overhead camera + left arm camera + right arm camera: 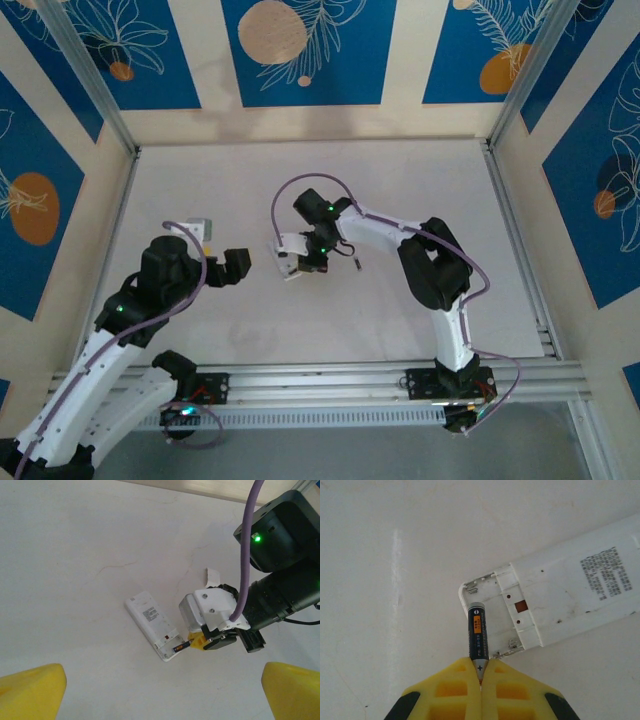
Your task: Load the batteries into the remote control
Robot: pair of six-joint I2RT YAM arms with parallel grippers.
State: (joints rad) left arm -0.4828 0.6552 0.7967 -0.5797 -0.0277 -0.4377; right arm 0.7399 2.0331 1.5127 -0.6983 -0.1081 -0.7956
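a small white rectangular plastic remote control (pixel 570 590) lies face down near the middle of the pale grey table (pixel 380 555). the battery compartment (pixel 495 600) at one end is uncovered. a printed label (pixel 605 572) on the remote's back carries several lines of small grey text, too fine to read. a thin dark grey cylindrical battery (pixel 477 635) has a "+" on its paler near end and an orange band of tiny unreadable print near its far end.

the right wrist view shows the right gripper (pixel 481 672) with its yellow fingers pinched closed on the battery's "+" end. the battery's far end lies over the outer edge of the open compartment; whether it is seated cannot be told. the left wrist view takes in the whole remote. there, the left gripper (pixel 161 680) hangs above bare table, its yellow fingertips spread wide with nothing between them.

from above, the right arm (pixel 435 265) reaches leftward from its base, elbow bent and wrist tipped down. the left arm (pixel 160 280) bends toward the middle, its gripper pointing at the right one, apart from it.
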